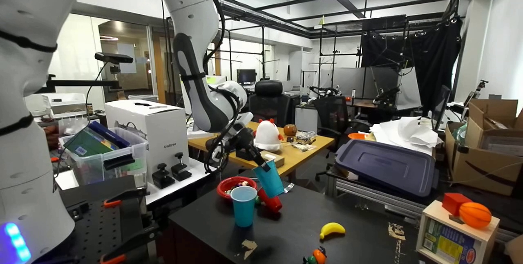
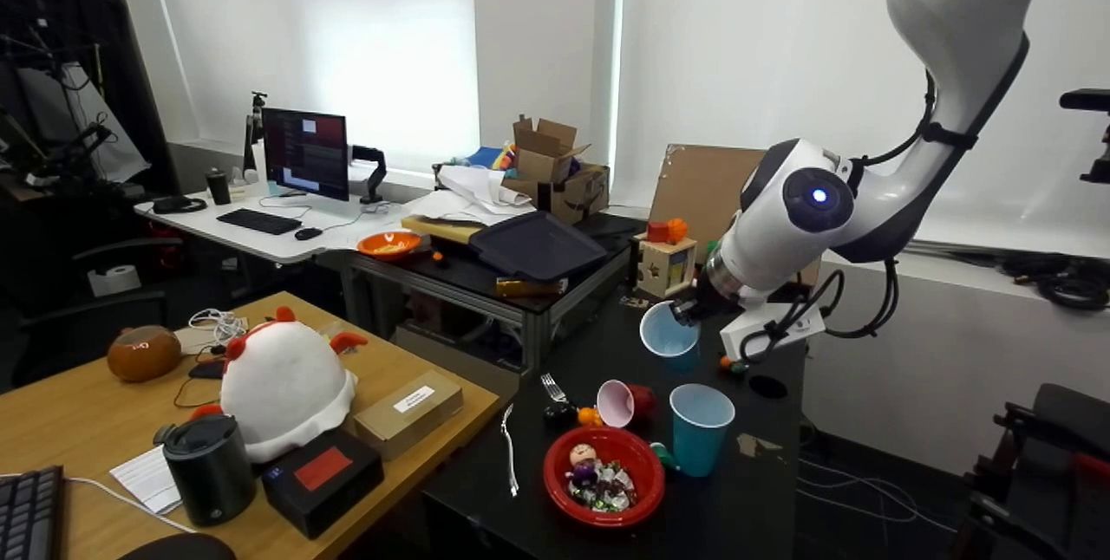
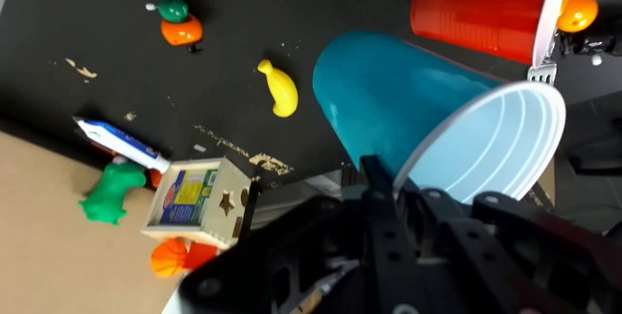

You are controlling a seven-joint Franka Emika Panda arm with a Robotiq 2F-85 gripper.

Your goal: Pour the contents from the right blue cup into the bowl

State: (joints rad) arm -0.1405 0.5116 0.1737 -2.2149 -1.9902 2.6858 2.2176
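On and above the black bench (image 1: 294, 225) I count 3 cups: 2 blue and 1 red. The end effector (image 1: 263, 166) is clamped on the rim of the gripped blue cup (image 1: 270, 180), which is up in the air, tipped at a slant, apart from the 1 red bowl (image 2: 555, 482). The standing blue cup (image 2: 699, 439) is upright just beside that bowl, inside which I make out 1 pale toy (image 2: 582, 454), 1 purple toy (image 2: 585, 471) and shiny pieces (image 2: 609, 492) too jumbled to number. The red cup (image 2: 643, 402) lies on its side near the bowl, 1 orange toy (image 2: 590, 417) by its mouth. Nearby are 1 fork (image 2: 552, 388) and 1 slim pale utensil (image 2: 510, 453), what kind I cannot tell. Well apart from the bowl lie 1 yellow banana (image 1: 332, 229) and 1 orange-and-green toy (image 3: 181, 31); farther along, 1 wooden box (image 2: 666, 270) carries 2 things, 1 red block (image 1: 455, 204) and 1 orange ball (image 1: 475, 215).
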